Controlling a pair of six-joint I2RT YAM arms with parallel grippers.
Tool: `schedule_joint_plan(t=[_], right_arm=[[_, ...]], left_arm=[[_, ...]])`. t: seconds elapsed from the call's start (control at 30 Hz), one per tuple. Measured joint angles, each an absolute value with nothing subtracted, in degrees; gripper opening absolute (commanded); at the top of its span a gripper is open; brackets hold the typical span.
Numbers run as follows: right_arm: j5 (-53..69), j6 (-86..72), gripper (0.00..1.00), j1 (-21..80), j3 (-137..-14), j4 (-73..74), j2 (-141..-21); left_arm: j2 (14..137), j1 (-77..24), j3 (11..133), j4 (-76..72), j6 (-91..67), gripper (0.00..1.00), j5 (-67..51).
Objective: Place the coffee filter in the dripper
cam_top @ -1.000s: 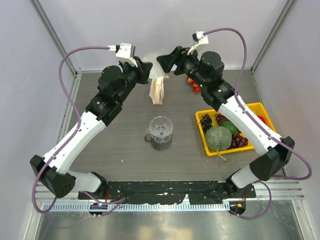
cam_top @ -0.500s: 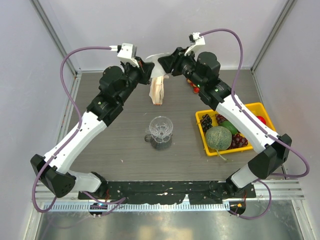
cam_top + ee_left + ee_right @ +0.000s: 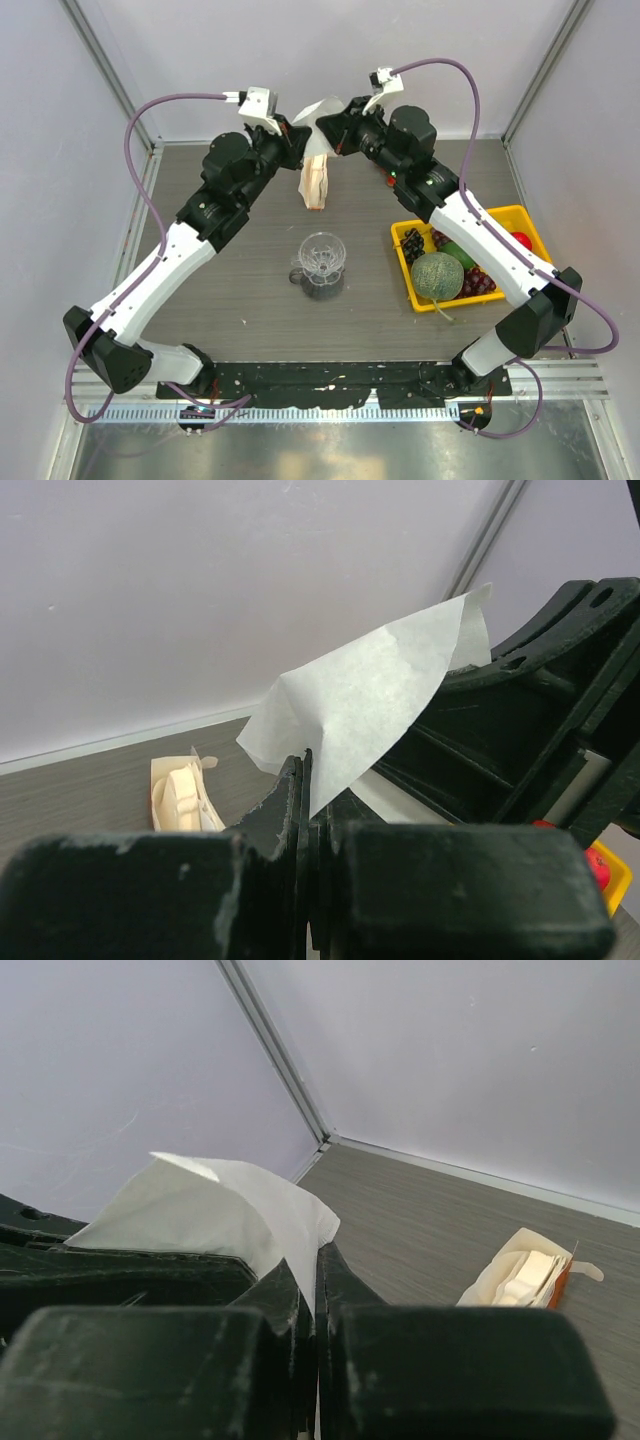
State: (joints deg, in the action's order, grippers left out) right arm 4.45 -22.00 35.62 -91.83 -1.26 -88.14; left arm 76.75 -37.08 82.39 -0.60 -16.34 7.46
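Note:
A thin white coffee filter hangs in the air at the back of the table, pinched from both sides. My left gripper is shut on its left edge, and the left wrist view shows the paper rising out of the closed jaws. My right gripper is shut on its right edge, where the sheet is clamped between the fingers. The clear ribbed dripper stands on a glass cup in the middle of the table, well in front of both grippers.
The beige pack of stacked filters stands just below the grippers and shows in both wrist views. A yellow tray with a melon, grapes and other fruit sits at the right. Walls close off the back and sides.
My right gripper moved left to the filter and closed on its right edge. The left gripper kept its grip and barely moved.

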Motion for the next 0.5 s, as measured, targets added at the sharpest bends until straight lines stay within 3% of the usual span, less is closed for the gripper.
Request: schedule_joint_plan(t=[0.2,0.3,0.33,0.43,0.5], right_arm=[[5.0,-19.5,0.05,35.9,-91.8,-1.3,-88.1],[5.9,-18.2,0.05,35.9,-91.8,-1.3,-88.1],[6.2,-17.9,0.06,35.9,-91.8,-1.4,-88.1],[7.2,-16.7,0.06,35.9,-91.8,-1.3,-88.0],[7.7,-15.9,0.05,35.9,-91.8,-1.3,-87.9]], left_arm=[[77.1,-37.1,82.4,-0.6,-16.3,0.0,7.4],[77.1,-37.1,82.4,-0.6,-16.1,0.08,6.9],[77.1,-37.1,82.4,-0.5,-16.0,0.13,6.7],[77.1,-37.1,82.4,-0.4,-15.2,0.46,5.0],[76.9,-37.0,82.4,0.1,-14.2,0.62,2.6]])
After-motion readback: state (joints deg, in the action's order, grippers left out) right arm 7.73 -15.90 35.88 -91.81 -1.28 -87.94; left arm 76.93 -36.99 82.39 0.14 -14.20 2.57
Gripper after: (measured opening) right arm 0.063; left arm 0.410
